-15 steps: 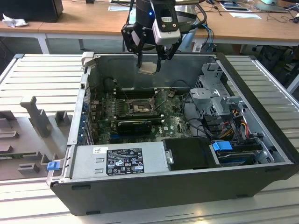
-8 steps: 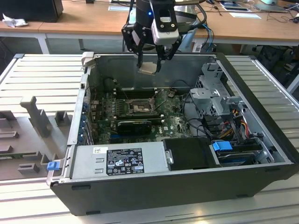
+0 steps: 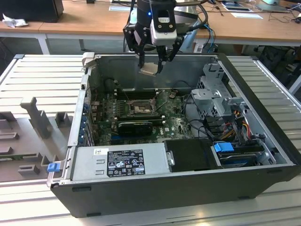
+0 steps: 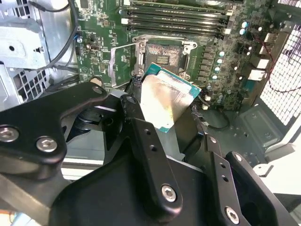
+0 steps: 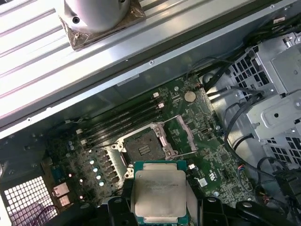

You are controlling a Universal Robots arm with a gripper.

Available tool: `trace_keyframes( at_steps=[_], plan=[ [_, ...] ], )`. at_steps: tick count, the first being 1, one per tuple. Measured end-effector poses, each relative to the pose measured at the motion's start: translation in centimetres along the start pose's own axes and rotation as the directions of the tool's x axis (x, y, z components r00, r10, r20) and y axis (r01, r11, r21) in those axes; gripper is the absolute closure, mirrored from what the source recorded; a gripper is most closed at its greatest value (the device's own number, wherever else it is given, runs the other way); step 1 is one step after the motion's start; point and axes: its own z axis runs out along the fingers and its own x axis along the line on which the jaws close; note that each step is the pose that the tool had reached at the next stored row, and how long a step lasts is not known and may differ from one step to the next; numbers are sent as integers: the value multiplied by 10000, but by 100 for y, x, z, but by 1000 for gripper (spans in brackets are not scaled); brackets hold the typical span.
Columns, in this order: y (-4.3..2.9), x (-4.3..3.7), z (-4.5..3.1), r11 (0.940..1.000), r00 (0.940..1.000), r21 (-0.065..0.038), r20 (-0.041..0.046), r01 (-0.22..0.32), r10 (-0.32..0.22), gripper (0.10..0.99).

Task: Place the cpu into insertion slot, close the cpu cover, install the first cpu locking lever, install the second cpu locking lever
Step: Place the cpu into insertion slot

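My gripper (image 3: 150,66) hangs above the open computer case, shut on the cpu (image 3: 149,69), a flat square chip with a silver top. In both wrist views the cpu (image 4: 165,100) (image 5: 159,190) sits pinched between the black fingers (image 4: 141,136), held in the air over the motherboard. Below it lies the insertion slot (image 3: 139,109) (image 4: 165,58) (image 5: 142,144), bare and uncovered. The cpu cover (image 5: 184,135) (image 4: 120,62), a thin metal frame, stands swung open at one side of the slot. The cpu is well above the slot and touches nothing else.
Memory slots (image 4: 174,19) run along one side of the slot, and a long black card (image 3: 135,126) lies on the other. A silver drive cage (image 3: 216,94) with cables and a power supply (image 3: 120,162) crowd the case. Grey fixtures (image 3: 37,117) stand outside at the exterior view's left.
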Motion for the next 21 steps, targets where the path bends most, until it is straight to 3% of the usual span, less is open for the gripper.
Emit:
trace_keyframes(
  at_steps=[9, 18, 21],
  plan=[
    [0, 0, 3, 9950, 9950, -26, 88, -994, 994, 561],
    [-6, -2, 67, 9940, 9940, -26, 98, -1091, 1091, 561],
    [-7, -2, 79, 9903, 9903, -31, 127, -1386, 1386, 561]
  ],
)
